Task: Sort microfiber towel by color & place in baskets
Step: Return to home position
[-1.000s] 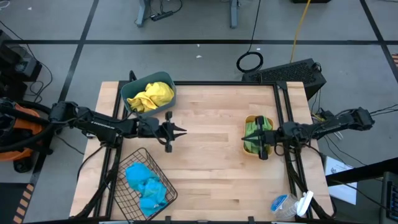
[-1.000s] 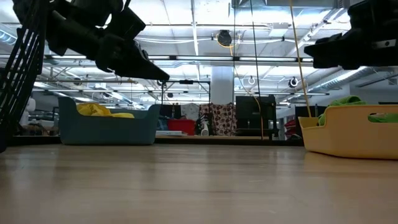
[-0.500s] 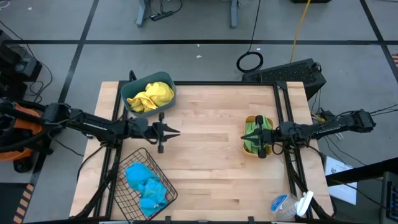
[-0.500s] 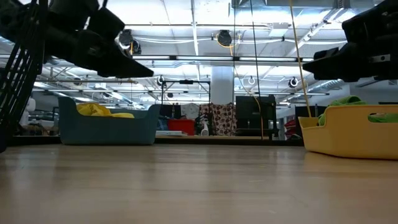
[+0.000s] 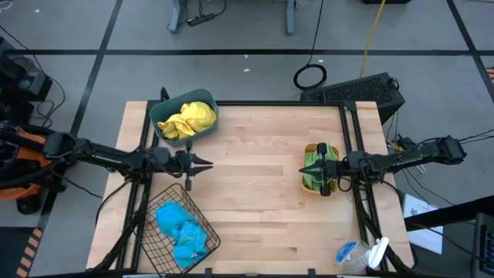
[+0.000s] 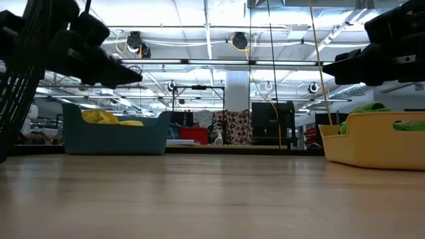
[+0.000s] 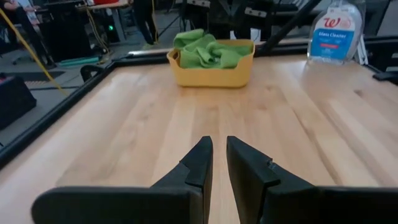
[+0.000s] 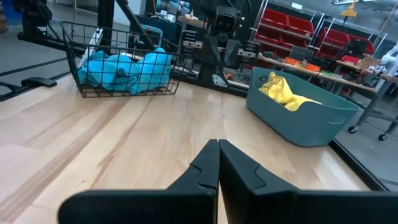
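Hanging above the left-middle of the bench [image 5: 262,224] in the high view, the left tool [image 7: 219,146] is pointing toward the frame's right. Its two fingers are nearly pressed together, with only a thin slit between them, and they are pinching nothing. The right tool [image 8: 218,148] is reaching in from the right edge and sitting over the orange-yellow tub [image 7: 211,76] at right of centre; its fingers are pressed fully together and are also carrying nothing.

No towel is lying on the open wood, so the relation that matters is how each tool stands to the filled containers:

- **Blue towels:** The blue towels [image 5: 181,228] are sitting in the dark wire basket [image 5: 158,194] at the lower left, just below the left tool in the high view. The left arm is clearly the nearer one.
- **Yellow towels:** The yellow towels [image 5: 187,120] are filling the teal bin [image 8: 298,121] at the upper left, just above that same tool.
- **Green towels:** The green towels [image 7: 208,50] are resting in the tub right under the right tool.

All the cloths are looking soft and fuzzy. They are bunched into loose heaps, so none is showing a clear long axis. The blue heap is rising toward the top of the wire walls, and the green one is poking above the tub's rim.

Sorting is looking finished, with each colour in its own container. The remaining move is probably a plain pull-back of both arms. The left one will need to pass between bin and basket without clipping either. A clear plastic bottle [image 7: 336,34] is standing at the bench's lower right corner, well apart from both tools.
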`<state>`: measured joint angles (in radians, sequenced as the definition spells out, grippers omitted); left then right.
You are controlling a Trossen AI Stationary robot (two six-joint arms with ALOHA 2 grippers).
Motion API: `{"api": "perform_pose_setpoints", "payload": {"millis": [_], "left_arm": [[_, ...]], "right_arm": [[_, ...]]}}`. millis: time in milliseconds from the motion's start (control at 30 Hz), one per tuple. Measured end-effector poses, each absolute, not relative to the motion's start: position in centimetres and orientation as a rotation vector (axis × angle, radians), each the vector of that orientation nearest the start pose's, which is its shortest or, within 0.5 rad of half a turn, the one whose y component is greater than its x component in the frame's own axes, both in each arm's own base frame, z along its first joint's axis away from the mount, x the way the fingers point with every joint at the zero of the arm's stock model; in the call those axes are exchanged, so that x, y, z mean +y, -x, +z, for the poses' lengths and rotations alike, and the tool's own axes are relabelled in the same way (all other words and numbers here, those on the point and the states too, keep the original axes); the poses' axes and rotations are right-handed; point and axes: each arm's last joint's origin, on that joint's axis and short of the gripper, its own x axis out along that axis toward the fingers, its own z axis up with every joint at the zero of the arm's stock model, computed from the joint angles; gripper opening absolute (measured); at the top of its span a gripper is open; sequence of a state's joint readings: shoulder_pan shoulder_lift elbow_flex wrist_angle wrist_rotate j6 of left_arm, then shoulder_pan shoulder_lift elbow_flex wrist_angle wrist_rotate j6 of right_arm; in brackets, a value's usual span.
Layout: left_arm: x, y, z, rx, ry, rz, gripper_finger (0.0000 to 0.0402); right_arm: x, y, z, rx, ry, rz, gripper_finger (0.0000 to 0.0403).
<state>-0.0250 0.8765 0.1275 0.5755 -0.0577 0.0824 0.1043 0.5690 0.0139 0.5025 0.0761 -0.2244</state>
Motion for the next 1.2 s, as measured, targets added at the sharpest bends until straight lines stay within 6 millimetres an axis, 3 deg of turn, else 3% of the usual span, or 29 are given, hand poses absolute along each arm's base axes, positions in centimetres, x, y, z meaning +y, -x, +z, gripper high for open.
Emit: {"api": "perform_pose_setpoints", "payload": {"millis": [333, 533, 700, 1200], "left_arm": [[-0.1, -14.3, 14.9, 0.150, -0.042, 0.088, 0.0054], [0.0, -13.8, 15.1, 0.142, -0.042, 0.088, 0.0048], [-0.1, -13.4, 15.3, 0.131, -0.041, 0.076, 0.0007], [0.0, -12.4, 16.0, 0.081, -0.038, 0.076, 0.0003]], "right_arm": [[1.1, -13.2, 16.4, 0.043, 0.226, 0.028, 0.0000], [1.1, -12.6, 16.5, 0.045, 0.222, 0.028, 0.0000], [1.0, -12.0, 16.6, 0.039, 0.205, 0.026, 0.0000], [0.8, -9.9, 16.8, -0.002, 0.195, 0.033, 0.0000]]}}
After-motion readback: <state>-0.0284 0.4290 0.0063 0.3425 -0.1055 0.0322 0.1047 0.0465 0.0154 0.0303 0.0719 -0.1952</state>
